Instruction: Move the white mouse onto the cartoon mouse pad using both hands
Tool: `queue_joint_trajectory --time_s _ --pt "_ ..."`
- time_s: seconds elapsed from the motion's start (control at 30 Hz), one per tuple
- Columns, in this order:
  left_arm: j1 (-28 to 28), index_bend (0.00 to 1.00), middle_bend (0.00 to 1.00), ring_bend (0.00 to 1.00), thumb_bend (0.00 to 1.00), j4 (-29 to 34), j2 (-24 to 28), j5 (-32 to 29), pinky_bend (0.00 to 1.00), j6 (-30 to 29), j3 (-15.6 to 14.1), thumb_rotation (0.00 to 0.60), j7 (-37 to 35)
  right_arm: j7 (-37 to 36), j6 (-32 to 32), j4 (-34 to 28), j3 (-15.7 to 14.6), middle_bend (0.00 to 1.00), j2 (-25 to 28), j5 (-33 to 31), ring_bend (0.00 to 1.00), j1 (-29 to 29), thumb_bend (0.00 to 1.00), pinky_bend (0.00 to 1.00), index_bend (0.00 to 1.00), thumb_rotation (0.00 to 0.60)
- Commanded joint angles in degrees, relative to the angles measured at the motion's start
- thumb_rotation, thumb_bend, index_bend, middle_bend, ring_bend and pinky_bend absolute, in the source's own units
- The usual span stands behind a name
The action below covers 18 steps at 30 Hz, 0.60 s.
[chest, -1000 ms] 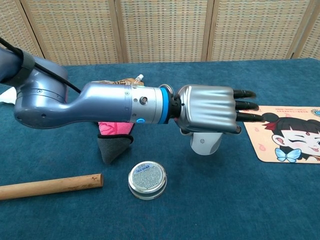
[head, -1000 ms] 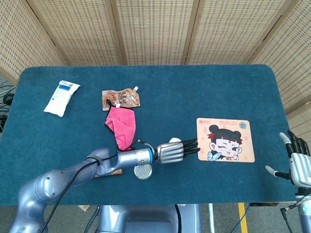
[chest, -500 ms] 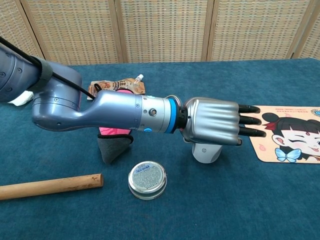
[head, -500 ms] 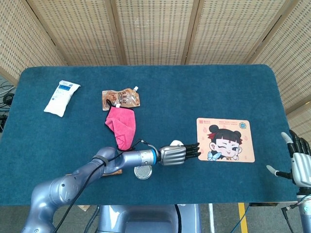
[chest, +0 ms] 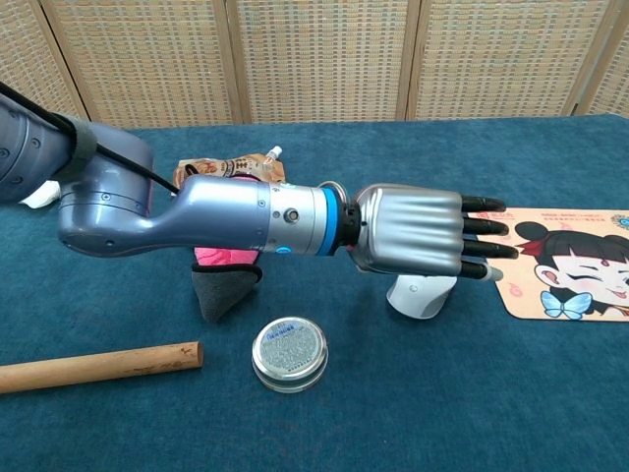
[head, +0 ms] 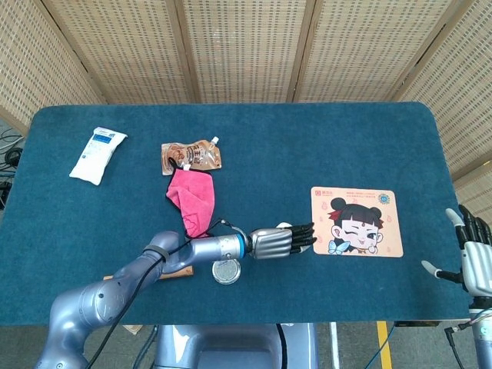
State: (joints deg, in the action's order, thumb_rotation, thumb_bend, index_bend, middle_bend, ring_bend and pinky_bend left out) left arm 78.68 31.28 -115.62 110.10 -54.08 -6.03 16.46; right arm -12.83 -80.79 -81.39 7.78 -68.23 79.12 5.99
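White plastic shows under the left robot hand — the white mouse sits on the blue-covered bench, just short of the left edge of the cartoon mouse pad. The palm lies flat over the mouse with fingers stretched toward the pad; whether they actually bear on it or only hover I cannot tell, and nothing is clasped. The right robot hand waits at the bench's right edge, fingers spread and empty, well apart from the pad.

By my reading, the step in hand is the left-side release of the mouse just short of the pad — the placement is finishing. The next move likely calls for the left robot hand to lift away, leaving the mouse where it is, with the right robot hand staying put. A round tin lies near the forearm and a wooden stick further out, clear of that path.
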Motion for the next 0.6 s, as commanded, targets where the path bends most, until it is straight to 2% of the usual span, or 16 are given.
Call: queue_joint_trajectory --time_s 0.03,0.13,0.37,0.5,0.6 --pt "-1.31 0.07 0.0 0.0 0.12 0.28 1.08 -1.34 0.0 -2.05 1.0 0.6 0.42 0.27 -0.02 0.02 -0.08 0.0 -0.07 0.18 0.0 0.04 0.0 0.0 0.0 0.6" --pt "-3.44 0.07 0.0 0.0 0.12 2.05 2.65 -3.61 0.0 -4.14 2.61 0.6 0.89 0.61 0.08 -0.05 -0.19 0.0 -0.08 0.3 0.0 0.07 0.0 0.0 0.0 0.6" --pt "-12.04 0.06 0.0 0.0 0.12 14.42 9.76 -11.77 0.0 -10.75 8.05 0.6 3.9 1.51 0.22 -0.66 -0.69 0.0 -0.04 1.1 0.0 0.21 0.0 0.0 0.0 0.6" --pt "-19.23 0.06 0.0 0.0 0.1 25.78 15.83 -17.28 0.0 -15.27 10.27 0.6 7.05 2.47 0.21 -1.1 -1.15 0.0 -0.14 1.94 0.0 0.38 0.0 0.0 0.0 0.6" --pt "-25.48 0.05 0.0 0.0 0.09 35.63 21.34 -20.81 0.0 -19.03 10.18 0.6 10.24 3.69 0.01 -1.59 -1.49 0.0 -0.28 2.69 0.0 0.51 0.0 0.0 0.0 0.6"
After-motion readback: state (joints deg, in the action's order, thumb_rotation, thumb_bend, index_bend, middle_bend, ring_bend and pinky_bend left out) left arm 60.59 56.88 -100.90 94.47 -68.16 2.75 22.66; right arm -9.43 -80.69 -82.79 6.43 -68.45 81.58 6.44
